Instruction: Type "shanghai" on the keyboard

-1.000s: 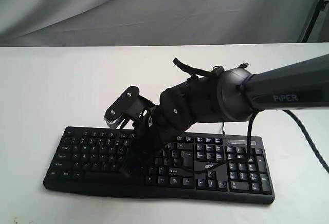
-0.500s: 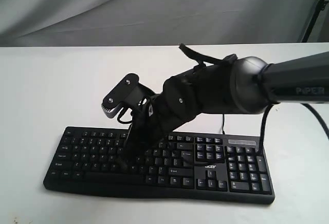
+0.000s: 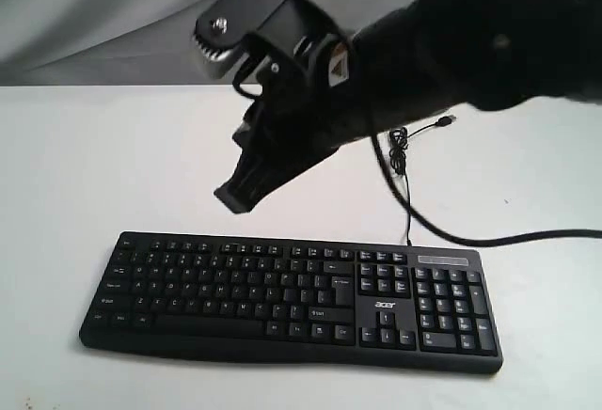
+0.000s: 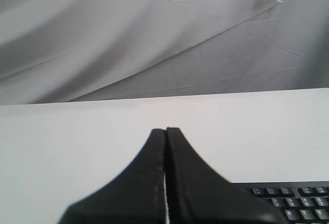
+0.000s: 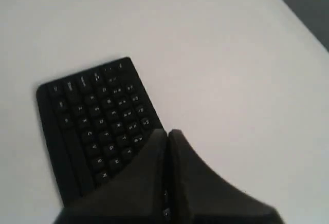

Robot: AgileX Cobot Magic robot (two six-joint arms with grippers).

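Hovering above the keyboard (image 3: 292, 302), my right hand (image 3: 237, 201) hangs clear of the keys with its tip pointing down and to the left side of the scene. Its two fingers are pressed flat against each other and nothing is caught between them. My right wrist camera looks down past those closed fingers onto one end of the keyboard; the key legends there are too blurred to read.

The keyboard is black, lies flat near the front edge of the white worktop (image 3: 94, 165) and has its number pad at the right end, with a small white logo just left of that pad. A thin black cable (image 3: 406, 177) runs from its back edge across the worktop, is bundled in several loops and ends in a loose plug (image 3: 448, 121).

My left hand (image 4: 165, 130) is also squeezed closed and empty, its fingertips meeting in a thin seam. It is held well above bare worktop, with only a corner of the keyboard showing beside it. Grey cloth (image 3: 113, 15) hangs behind the worktop.
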